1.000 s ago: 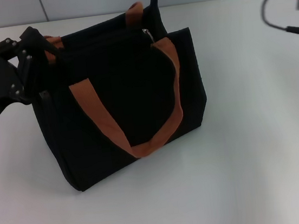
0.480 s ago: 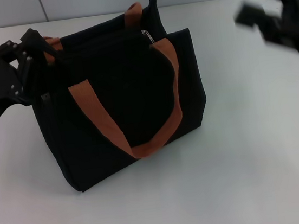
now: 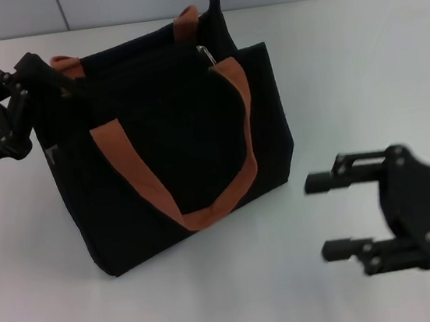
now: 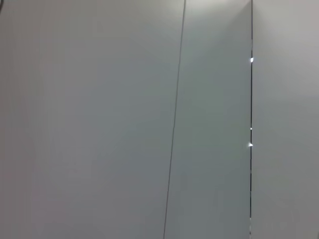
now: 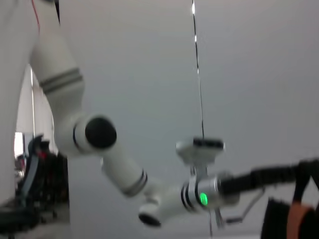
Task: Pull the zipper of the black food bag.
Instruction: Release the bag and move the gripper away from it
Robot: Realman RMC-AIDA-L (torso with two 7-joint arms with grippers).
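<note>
Standing on the worktop [image 3: 217, 302], the bag [image 3: 167, 151] is soft black fabric, likely light, so expect it to sag or slide when you tug; brace it by the end panel, not the straps [image 3: 205, 209]. Your left gripper [image 3: 44, 80] sits against the bag's upper left corner, though I cannot tell whether it is clamped there. Your right gripper [image 3: 328, 218] hangs with fingers apart, well to the bag's right. Pinch the zipper [image 3: 206, 54], a tiny, probably slippery tab at the top's far end.

Black angular grippers with small screws; glossy white arm [image 5: 117, 164], green light.
</note>
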